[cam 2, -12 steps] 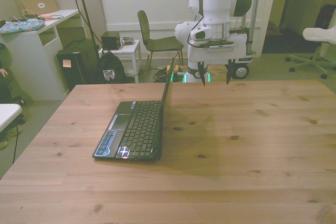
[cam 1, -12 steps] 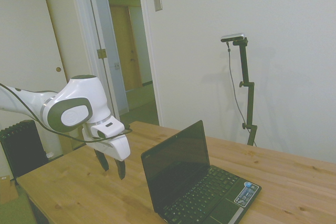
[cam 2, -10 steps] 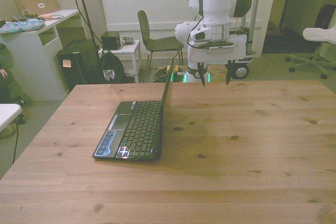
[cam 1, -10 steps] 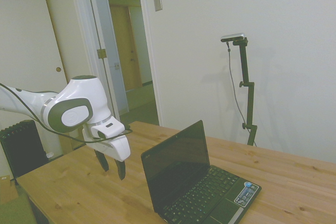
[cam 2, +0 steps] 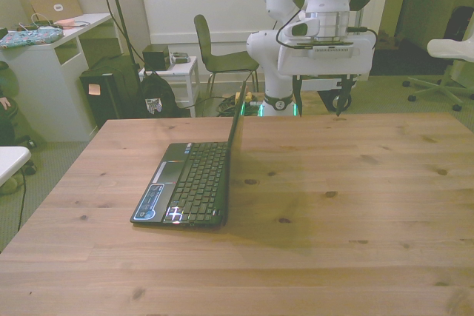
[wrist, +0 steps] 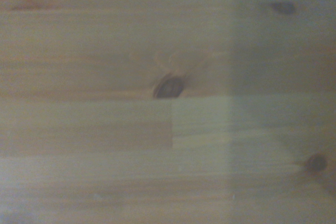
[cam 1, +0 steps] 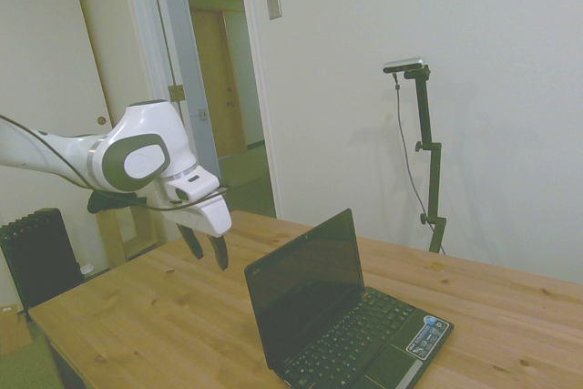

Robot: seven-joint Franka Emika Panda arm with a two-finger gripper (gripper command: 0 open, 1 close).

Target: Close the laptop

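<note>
The laptop (cam 2: 194,175) is seen open on the tabletop (cam 2: 348,205), nearer the front view's left edge than the right. Its screen (cam 1: 305,284) is stood up almost straight, and its keyboard (cam 1: 351,332) is laid flat on the wood. A blue-white sticker (cam 1: 426,334) is seen on the palm rest. The gripper (cam 2: 320,100) is held up in the air over the far edge of the tabletop, apart from the laptop. Its two fingers (cam 1: 220,252) are spread wide, and nothing is held between them. Only blurry wood with dark knots (wrist: 169,86) is shown in the wrist view.
</note>
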